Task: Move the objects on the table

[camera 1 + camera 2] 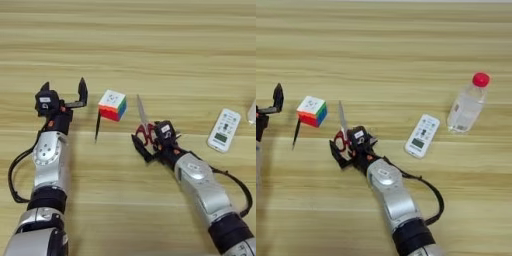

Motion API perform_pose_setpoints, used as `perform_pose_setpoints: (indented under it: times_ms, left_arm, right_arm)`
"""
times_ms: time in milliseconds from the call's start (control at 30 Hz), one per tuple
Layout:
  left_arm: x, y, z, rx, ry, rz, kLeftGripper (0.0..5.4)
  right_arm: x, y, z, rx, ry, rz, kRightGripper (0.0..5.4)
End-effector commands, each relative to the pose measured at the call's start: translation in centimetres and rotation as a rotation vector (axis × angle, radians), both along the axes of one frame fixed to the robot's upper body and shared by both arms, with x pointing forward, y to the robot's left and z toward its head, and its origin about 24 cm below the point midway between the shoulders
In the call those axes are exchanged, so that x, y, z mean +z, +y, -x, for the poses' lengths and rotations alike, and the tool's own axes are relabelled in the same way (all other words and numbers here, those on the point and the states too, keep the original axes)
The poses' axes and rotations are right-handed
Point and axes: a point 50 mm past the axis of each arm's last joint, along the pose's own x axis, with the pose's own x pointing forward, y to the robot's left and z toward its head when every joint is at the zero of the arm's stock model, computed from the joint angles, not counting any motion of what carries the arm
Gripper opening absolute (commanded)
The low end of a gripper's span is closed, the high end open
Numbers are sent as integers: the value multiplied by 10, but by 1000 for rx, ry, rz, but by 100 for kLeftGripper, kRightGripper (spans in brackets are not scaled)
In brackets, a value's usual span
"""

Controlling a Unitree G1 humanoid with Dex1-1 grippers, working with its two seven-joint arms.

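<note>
The red-handled scissors point(142, 116) lie just right of the table's middle, blades pointing away from me. My right gripper point(148, 140) is open around their red handles. Left of the blades sits the multicoloured puzzle cube point(112, 105), with the thin black pen point(97, 126) lying lengthwise beside it. My left gripper point(64, 91) stands open left of the cube and pen, touching neither. The white remote control point(422, 135) lies to the right. Beyond it the clear red-capped bottle point(468, 104) stands upright.
The wooden table point(130, 45) fills the view, with bare planks across the far half. A black cable loops beside each forearm, near the front edge.
</note>
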Motion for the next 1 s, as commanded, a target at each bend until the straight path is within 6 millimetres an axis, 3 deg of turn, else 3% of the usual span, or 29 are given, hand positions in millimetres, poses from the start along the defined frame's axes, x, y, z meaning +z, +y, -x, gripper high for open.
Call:
perform_pose_setpoints:
  times_ms: [33, 100, 400, 1000]
  left_arm:
    - [2, -3, -2, -5, -8, -7, 540]
    - [2, -3, -2, -5, -8, -7, 540]
    - [2, -4, -2, -5, -10, -7, 540]
    - [3, -6, 1, 2, -21, -2, 540]
  right_arm:
    - [0, -7, 2, -28, -10, 13, 515]
    - [8, -12, 1, -57, -38, -5, 538]
    - [36, -40, 2, -218, -180, -32, 538]
    - [47, -107, 8, -569, -177, -9, 538]
